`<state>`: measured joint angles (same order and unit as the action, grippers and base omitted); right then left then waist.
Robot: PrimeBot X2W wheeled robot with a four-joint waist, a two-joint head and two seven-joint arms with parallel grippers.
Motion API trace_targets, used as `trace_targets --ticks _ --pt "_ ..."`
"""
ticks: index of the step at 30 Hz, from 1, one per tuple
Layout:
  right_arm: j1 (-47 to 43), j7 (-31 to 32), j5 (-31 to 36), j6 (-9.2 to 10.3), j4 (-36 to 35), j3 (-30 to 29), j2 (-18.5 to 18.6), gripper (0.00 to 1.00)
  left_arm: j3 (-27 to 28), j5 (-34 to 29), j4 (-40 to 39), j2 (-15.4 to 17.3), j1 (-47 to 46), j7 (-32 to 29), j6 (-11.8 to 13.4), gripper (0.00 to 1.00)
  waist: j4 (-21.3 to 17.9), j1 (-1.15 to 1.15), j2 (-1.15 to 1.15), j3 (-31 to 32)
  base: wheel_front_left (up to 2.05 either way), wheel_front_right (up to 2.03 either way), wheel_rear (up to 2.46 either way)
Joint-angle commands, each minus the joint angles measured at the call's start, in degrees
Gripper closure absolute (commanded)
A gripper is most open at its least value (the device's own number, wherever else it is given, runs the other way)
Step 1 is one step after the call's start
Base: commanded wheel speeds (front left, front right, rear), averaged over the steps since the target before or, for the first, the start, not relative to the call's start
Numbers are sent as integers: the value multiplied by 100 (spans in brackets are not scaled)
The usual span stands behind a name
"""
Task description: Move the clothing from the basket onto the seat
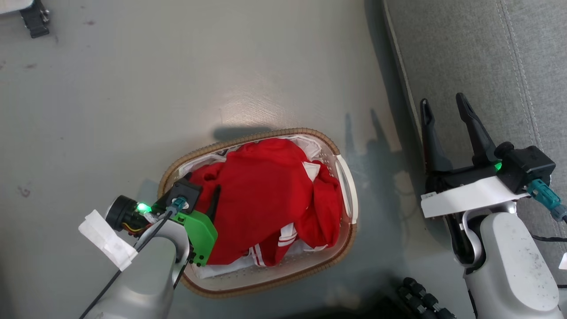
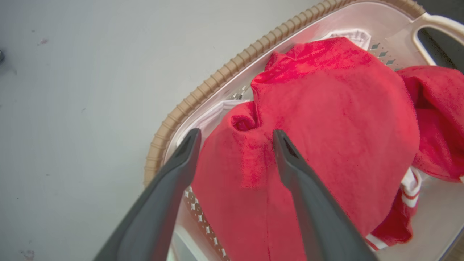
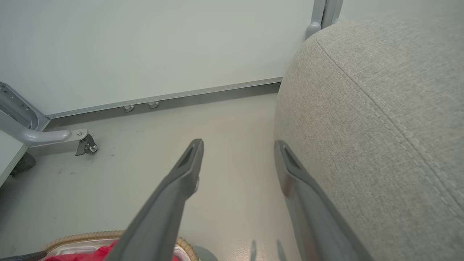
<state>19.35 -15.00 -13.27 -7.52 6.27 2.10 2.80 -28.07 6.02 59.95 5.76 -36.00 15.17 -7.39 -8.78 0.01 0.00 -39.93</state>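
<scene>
Red clothing point(image 1: 266, 190) lies heaped in the basket point(image 1: 266, 133), none yet on the seat point(image 1: 487, 53) beside it. The left gripper point(image 2: 235, 136) hangs over the basket's heap, jaws spread, apparently to pinch; the right gripper point(image 1: 443, 102) waits beyond the basket, jaws released.

Soft cloth clothing point(image 1: 266, 195); perforated plastic basket point(image 1: 350, 186)

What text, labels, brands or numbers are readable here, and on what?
No readable text.
Blank: white tape, lower left of the head view.
Blank: white plate behind the right gripper.
No lettering showing: clothing, white stripes and panels.
No label or brand showing: basket, seat.
</scene>
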Motion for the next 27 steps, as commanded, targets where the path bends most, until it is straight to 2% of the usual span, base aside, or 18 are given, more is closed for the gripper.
trace_targets --ticks 1,15,16,17,18,20,27 --pt "64 -28 -62 6 6 14 19 0 0 25 97 61 -151 -2 -13 0 -154 -1 0 -212 0 0 0" --pt "120 -28 -292 6 40 175 18 0 -235 24 1069 -75 -544 -195 5 0 -369 -1 0 -327 0 0 0" --pt "121 -28 -306 6 48 182 18 0 -257 31 1114 -93 -559 -250 4 10 -380 -1 0 -323 0 0 0" --pt "120 -28 -310 6 55 186 18 0 -279 32 1139 -108 -566 -285 3 26 -388 -1 0 -317 0 0 0" --pt "117 -28 -315 6 64 194 18 0 -303 36 1164 -125 -571 -309 2 57 -398 -1 0 -306 0 0 0" --pt "108 -28 -339 6 74 193 18 0 -354 38 1181 -149 -578 -310 -1 100 -409 -1 0 -270 0 0 0" --pt "0 -28 -316 6 157 142 17 0 -615 90 1074 -225 -357 -116 -12 100 -341 -1 0 46 0 0 0"
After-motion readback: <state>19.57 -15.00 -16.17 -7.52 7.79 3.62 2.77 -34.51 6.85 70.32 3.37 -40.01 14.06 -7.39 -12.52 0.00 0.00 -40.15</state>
